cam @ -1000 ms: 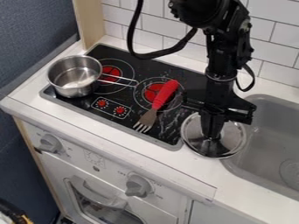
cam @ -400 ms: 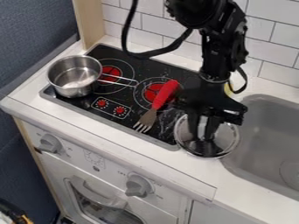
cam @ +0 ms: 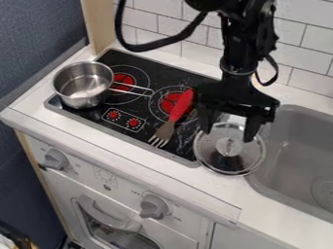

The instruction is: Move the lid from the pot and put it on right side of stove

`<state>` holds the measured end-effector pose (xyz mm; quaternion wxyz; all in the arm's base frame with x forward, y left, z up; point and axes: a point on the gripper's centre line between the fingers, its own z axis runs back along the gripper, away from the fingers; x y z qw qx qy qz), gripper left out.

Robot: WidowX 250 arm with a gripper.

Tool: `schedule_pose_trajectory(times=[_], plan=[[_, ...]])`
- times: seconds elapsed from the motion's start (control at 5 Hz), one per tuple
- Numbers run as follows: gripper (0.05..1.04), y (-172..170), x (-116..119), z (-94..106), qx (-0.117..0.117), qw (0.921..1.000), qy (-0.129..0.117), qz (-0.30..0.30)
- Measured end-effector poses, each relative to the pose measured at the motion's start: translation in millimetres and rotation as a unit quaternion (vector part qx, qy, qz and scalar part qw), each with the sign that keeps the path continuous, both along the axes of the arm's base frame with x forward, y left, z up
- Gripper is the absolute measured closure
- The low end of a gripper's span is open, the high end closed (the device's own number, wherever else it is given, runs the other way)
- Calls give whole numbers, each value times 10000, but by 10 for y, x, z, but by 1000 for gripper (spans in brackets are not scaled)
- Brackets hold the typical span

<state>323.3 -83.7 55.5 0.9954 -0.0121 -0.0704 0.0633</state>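
lid [cam: 229, 163] looks round and shiny, pale knob [cam: 229, 146] up, below the spread pincer [cam: 228, 134].

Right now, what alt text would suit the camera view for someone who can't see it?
The gripper, fingers open, hangs over the lid, which lies at the stove's right edge, by the sink. The uncovered pot sits at the stove's left; a red-handled fork lies on the stove.
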Motion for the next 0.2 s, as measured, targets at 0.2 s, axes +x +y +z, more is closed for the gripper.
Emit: schedule_pose_trajectory(times=[0.2], plan=[[77,47,17,192,-15,9997,-227,51]])
